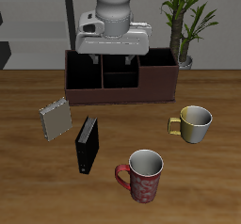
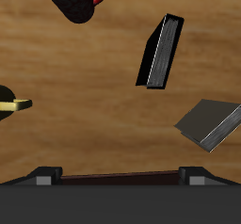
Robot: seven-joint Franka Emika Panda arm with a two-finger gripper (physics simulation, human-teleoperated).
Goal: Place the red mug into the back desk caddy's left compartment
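I see a wood-grain desk (image 1: 28, 185) with a potted plant (image 1: 188, 21) behind. The speckled red mug (image 1: 143, 177) stands upright near the desk's front edge. The gripper (image 1: 115, 63) hovers above the boxy brown back desk caddy (image 1: 155, 85); its fingers are open.

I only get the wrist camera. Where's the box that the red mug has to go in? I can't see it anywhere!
Observer: The back desk caddy stands at the far side of the table, just beneath the gripper.
Operator: Is the whole red mug okay? I only see a bit of it.
Observer: The red mug stands upright near the table's front edge, with nothing inside it.
Operator: Is there anything behind the box?
Observer: Yes, a potted plant stands behind one end of the caddy.
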